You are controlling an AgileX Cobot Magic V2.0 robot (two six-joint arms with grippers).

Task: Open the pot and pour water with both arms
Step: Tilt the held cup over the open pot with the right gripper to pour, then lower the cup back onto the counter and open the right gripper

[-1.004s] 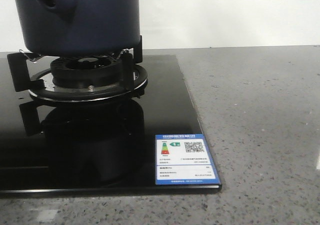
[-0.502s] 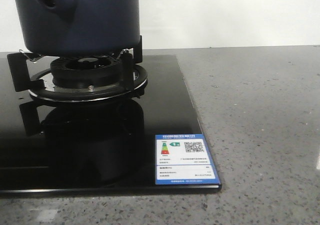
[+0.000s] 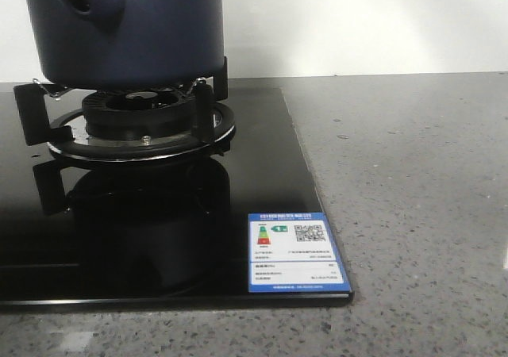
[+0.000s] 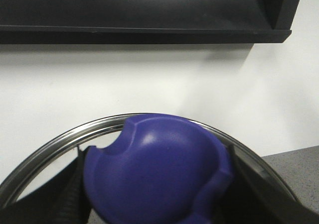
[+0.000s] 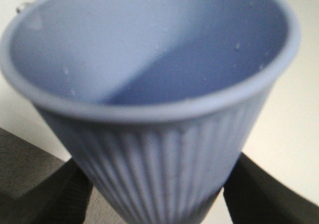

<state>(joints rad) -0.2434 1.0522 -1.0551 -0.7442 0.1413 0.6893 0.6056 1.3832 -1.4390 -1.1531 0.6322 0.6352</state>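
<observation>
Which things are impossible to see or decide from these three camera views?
- Pot opening: front view, cut off by the top edge; lid on or off unknown.
- Both arms: absent from the front view.
- Lid below its purple knob: left wrist view, cut off by the bottom edge.
- Cup base: right wrist view, cut off; blurred, so water inside cannot be confirmed.
- Label text: front view, too small.

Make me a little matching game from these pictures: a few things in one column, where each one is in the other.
Things:
1. dark navy-blue round pot
2. ribbed light-blue plastic cup
3. purple-blue knob with its steel-rimmed lid
4. blue and white energy label sticker

Places:
A. between the right gripper's fingers
B. on the glossy black glass cooktop's near right corner
C. on the black burner grate
D. between the left gripper's fingers

Pairs: 1-C, 2-A, 3-D, 4-B
</observation>
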